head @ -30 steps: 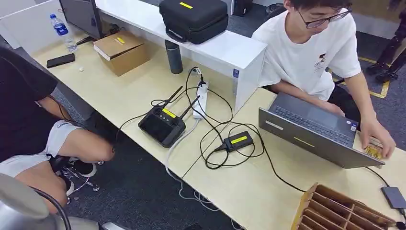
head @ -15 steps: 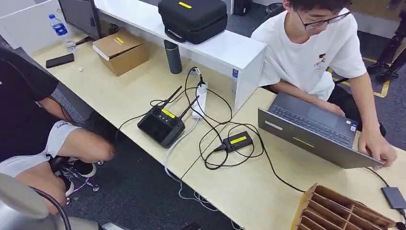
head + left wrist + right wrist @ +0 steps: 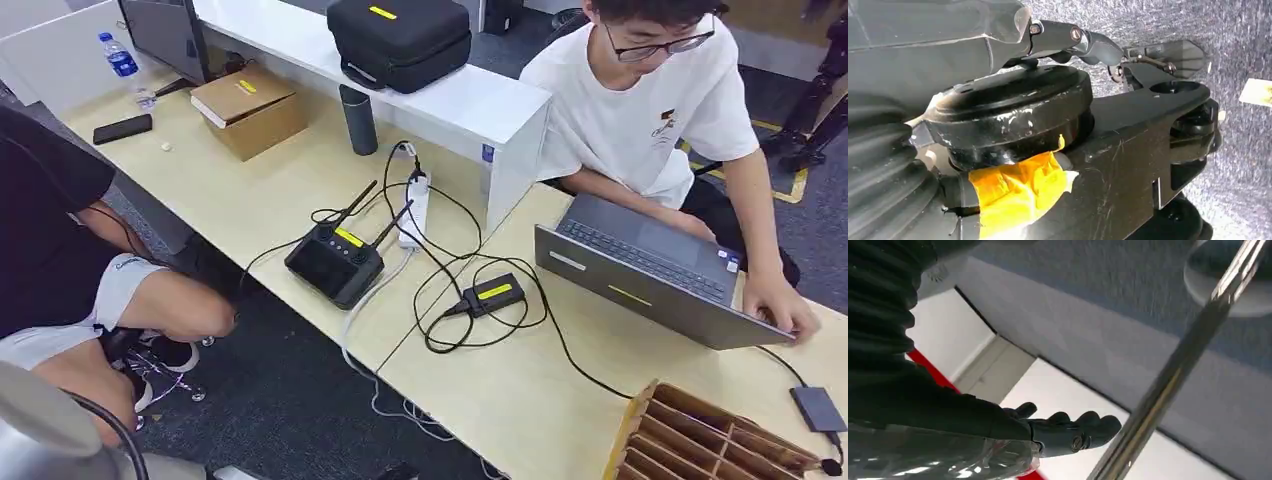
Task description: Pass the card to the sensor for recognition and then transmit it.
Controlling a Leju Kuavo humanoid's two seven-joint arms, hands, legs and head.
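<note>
In the head view the pale wooden surface (image 3: 300,200) carries a laptop (image 3: 650,275), a black controller (image 3: 335,262) and a slotted wooden rack (image 3: 700,440); a person's hand (image 3: 775,310) rests at the laptop's far corner. No card can be made out, so where it lies cannot be told, and the flat grey device (image 3: 818,408) may be the sensor. Against the earlier frame, that person's hand sits closer to the laptop and the whole scene is slightly shifted, a camera move. In the left wrist view the left hand (image 3: 1088,42) hangs over carpet, fingers loosely extended, holding nothing. In the right wrist view the right hand (image 3: 1068,432) shows its fingers loosely extended, empty. Raising one arm over the surface and locating the card first seems wise.
</note>
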